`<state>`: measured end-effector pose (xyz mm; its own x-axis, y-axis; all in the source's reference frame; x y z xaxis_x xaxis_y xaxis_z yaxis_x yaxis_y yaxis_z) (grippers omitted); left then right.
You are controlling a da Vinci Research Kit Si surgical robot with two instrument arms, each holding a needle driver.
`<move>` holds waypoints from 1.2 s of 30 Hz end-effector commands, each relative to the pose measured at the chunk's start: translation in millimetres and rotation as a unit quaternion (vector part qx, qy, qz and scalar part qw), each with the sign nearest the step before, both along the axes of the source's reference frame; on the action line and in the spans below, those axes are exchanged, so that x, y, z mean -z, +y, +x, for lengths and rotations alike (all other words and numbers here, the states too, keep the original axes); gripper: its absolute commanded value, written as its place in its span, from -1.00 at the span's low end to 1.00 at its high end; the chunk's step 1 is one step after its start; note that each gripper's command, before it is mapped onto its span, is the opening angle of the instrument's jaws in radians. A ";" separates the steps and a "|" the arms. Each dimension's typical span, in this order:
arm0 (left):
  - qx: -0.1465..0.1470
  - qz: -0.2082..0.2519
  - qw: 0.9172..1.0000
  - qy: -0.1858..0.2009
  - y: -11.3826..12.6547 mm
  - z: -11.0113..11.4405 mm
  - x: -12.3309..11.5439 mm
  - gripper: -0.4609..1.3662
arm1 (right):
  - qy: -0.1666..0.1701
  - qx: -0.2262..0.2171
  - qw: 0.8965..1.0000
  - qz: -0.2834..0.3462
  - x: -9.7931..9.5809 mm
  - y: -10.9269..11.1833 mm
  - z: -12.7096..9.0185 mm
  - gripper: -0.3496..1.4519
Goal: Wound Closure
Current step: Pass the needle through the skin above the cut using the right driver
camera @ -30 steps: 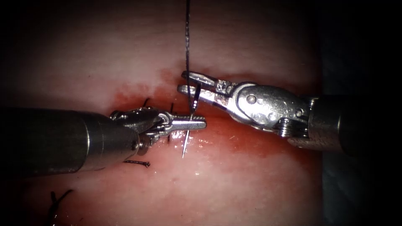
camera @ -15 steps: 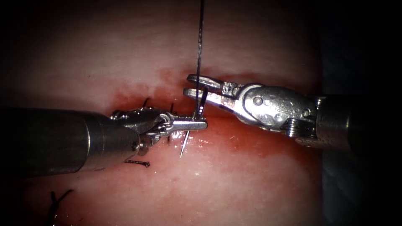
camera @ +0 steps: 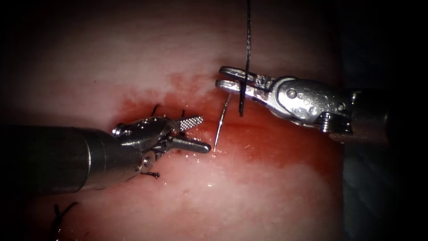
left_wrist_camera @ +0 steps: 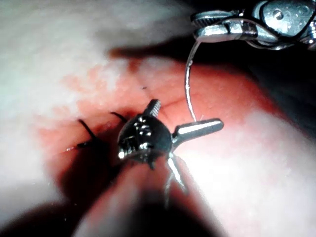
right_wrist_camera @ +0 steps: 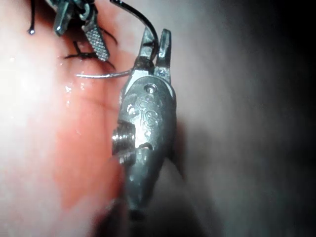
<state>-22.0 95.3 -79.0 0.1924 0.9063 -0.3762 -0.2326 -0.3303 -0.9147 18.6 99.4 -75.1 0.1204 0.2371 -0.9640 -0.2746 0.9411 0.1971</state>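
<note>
My right tool (camera: 220, 76) comes in from the right with its jaws shut on the tail end of the curved needle (camera: 220, 125). The needle hangs down from those jaws, out of the tissue (camera: 133, 53), its tip just above the red wet surface beside the left tool's lower jaw. In the left wrist view the needle (left_wrist_camera: 186, 84) arcs from the right tool (left_wrist_camera: 197, 24) down to that jaw. Black thread (camera: 247, 44) crosses the right jaws and runs straight up. My left tool (camera: 205, 133) stands open and holds nothing. The right wrist view shows the right jaws (right_wrist_camera: 157, 37) clamping the needle (right_wrist_camera: 101, 75).
Finished stitches (camera: 154, 109) with short black ends stand behind the left tool, and another knot (camera: 150, 174) lies below it. Loose thread ends (camera: 60, 214) lie at the lower left. Red fluid (camera: 267, 143) spreads over the tissue under the right tool.
The left jaws opened and let go of the needle. The right tool, still gripping the needle's tail, moved up and to the right and carried the needle and thread away.
</note>
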 end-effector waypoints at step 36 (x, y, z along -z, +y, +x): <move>-0.132 -0.138 0.954 0.230 -1.0 -1.3 -4.0 -0.54 | -0.023 0.006 0.982 -0.187 -2.8 3.3 0.8 -1.00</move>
<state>-23.4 94.2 -74.6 -0.2866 0.7511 -0.5948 -0.4727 -0.6509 -0.5941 19.4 102.5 -72.1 0.1648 -0.1355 -0.9770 -0.2589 0.9499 -0.1754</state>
